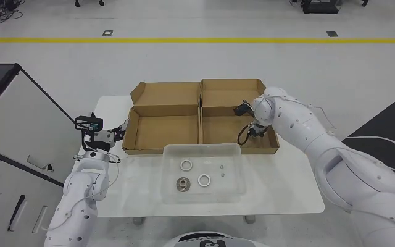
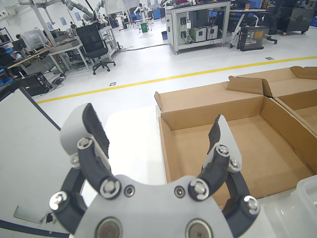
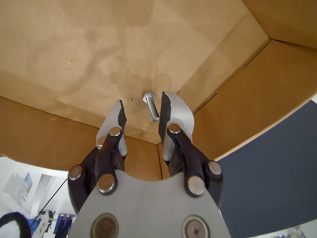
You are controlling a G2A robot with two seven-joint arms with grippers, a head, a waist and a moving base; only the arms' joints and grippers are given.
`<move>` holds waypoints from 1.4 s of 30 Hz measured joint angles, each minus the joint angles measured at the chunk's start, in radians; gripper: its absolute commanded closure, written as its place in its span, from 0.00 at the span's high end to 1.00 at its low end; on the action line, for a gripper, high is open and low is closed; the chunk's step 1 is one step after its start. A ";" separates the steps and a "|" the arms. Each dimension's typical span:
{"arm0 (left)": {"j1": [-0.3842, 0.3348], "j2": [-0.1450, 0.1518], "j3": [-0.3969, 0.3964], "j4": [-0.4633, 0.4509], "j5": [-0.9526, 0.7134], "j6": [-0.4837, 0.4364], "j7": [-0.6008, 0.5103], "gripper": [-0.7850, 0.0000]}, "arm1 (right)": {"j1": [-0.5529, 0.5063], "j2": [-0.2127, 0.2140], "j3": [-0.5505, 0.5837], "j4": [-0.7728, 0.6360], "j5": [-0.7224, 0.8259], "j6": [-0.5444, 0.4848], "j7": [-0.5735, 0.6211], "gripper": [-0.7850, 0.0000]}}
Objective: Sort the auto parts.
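Saw right claw [image 3: 143, 99] released, bolt [image 3: 151, 108] loose between its jaws. Risked snagging its threads on lifting, dragging it from the box [image 3: 74, 38].

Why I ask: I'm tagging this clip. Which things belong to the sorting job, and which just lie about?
Job: bolt, right cardboard box, left cardboard box, clear bin, white rings, metal part.
Lying about: black office chair, green bin on the floor.
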 measured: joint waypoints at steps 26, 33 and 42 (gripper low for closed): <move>0.000 0.000 0.000 0.000 0.000 0.000 0.000 1.00 | 0.001 0.139 0.305 -0.372 0.165 -0.204 0.182 1.00; 0.000 0.000 0.000 0.000 0.000 0.000 0.000 1.00 | -0.045 0.196 0.342 -0.615 0.256 -0.181 0.207 1.00; 0.000 0.000 0.000 0.000 0.000 0.000 0.000 1.00 | -0.045 0.248 0.295 -0.779 0.362 -0.180 0.208 1.00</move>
